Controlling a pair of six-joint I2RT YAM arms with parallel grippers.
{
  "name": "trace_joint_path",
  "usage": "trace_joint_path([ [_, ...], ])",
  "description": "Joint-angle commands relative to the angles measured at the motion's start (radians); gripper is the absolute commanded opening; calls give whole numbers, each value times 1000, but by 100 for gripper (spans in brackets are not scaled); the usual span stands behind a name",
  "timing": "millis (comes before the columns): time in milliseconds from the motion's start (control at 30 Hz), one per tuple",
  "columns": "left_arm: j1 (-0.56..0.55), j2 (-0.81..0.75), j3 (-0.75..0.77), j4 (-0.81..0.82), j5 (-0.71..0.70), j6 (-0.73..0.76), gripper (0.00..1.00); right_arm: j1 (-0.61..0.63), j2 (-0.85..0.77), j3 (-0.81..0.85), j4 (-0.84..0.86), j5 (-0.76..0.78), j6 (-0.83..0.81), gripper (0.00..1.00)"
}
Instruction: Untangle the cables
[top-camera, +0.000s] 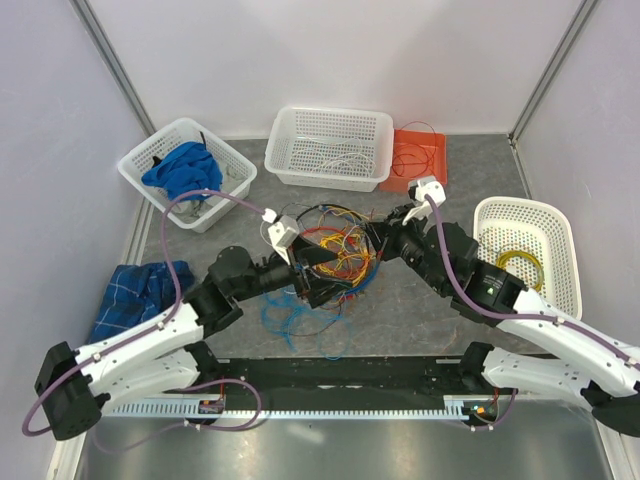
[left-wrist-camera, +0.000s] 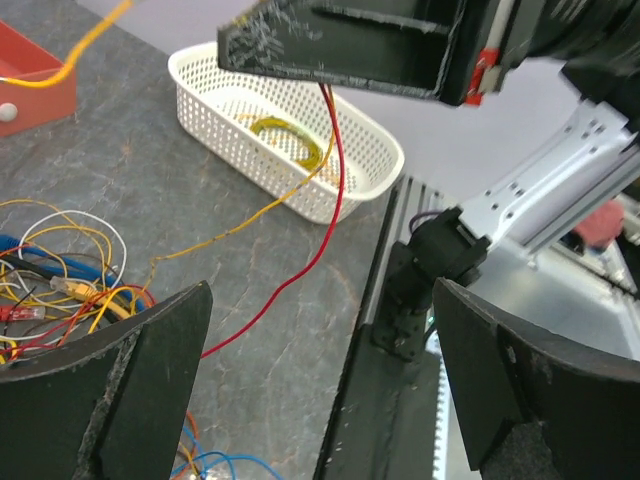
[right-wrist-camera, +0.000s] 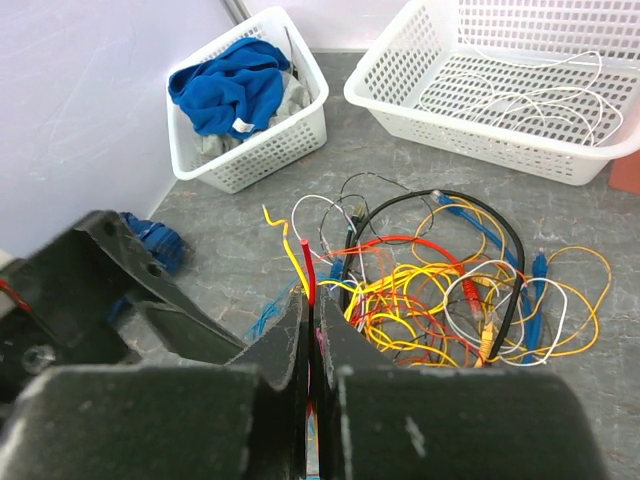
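Two grippers: left gripper jaws wide; right gripper pinched shut on red cable. One tangle of cables at table centre, between grippers. Three baskets at edges: left basket, rear basket, right basket; table strip separates tangle from right basket

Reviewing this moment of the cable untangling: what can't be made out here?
Top view: both arms cover the middle of the tangled coloured cables; the crossings beneath are hidden.
Right wrist view: the shut right tool hides where it pinches the thin red wire; whether the yellow wire beside it is pinched too is unclear.
Left wrist view: a dark finger of the open left tool and the left edge cut off the tangle.
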Motion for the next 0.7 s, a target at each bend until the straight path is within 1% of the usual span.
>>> trace_joint_path([
  [0, -33, 110, 63, 27, -19, 166, 96, 5, 7, 46, 28, -28, 22, 0],
  [33, -36, 134, 91, 23, -33, 173, 94, 5, 8, 48, 34, -37, 28, 0],
  [133, -36, 223, 159, -2, -62, 206, 82, 5, 8, 56, 36, -54, 30, 0],
  [167, -38, 243, 174, -22, -79, 213, 74, 3, 8, 56, 36, -55, 31, 0],
  [233, -36, 285, 216, -51, -85, 233, 64, 3, 7, 57, 33, -57, 31, 0],
  [267, -36, 289, 222, -66, -96, 237, 54, 3, 1, 57, 30, -52, 31, 0],
  [333, -38, 289, 218, -71, -108, 246, 47, 5, -8, 57, 22, -49, 30, 0],
  [367, -38, 288, 215, -72, -127, 249, 33, 5, -13, 57, 19, -42, 28, 0],
  [400, -38, 285, 213, -86, -134, 251, 24, 3, -19, 57, 15, -39, 22, 0],
  [433, -38, 276, 213, -98, -147, 251, 12, 5, -25, 57, 10, -32, 19, 0],
  [467, -36, 268, 219, -114, -182, 248, 2, 5, -28, 57, 8, -25, 16, 0],
  [500, -38, 259, 225, -144, -196, 237, 2, 5, -34, 56, 2, -17, 8, 0],
  [533, -38, 233, 230, -157, -211, 236, 2, 3, -42, 52, -1, -14, 5, 4],
  [567, -38, 219, 236, -172, -237, 233, 2, 5, -47, 46, 1, -9, 2, 14],
  [600, -36, 207, 259, -215, -252, 231, 2, 5, -53, 42, -4, 6, -2, 38],
  [667, -36, 165, 288, -256, -292, 233, 2, 5, -70, 30, -10, 27, -9, 52],
])
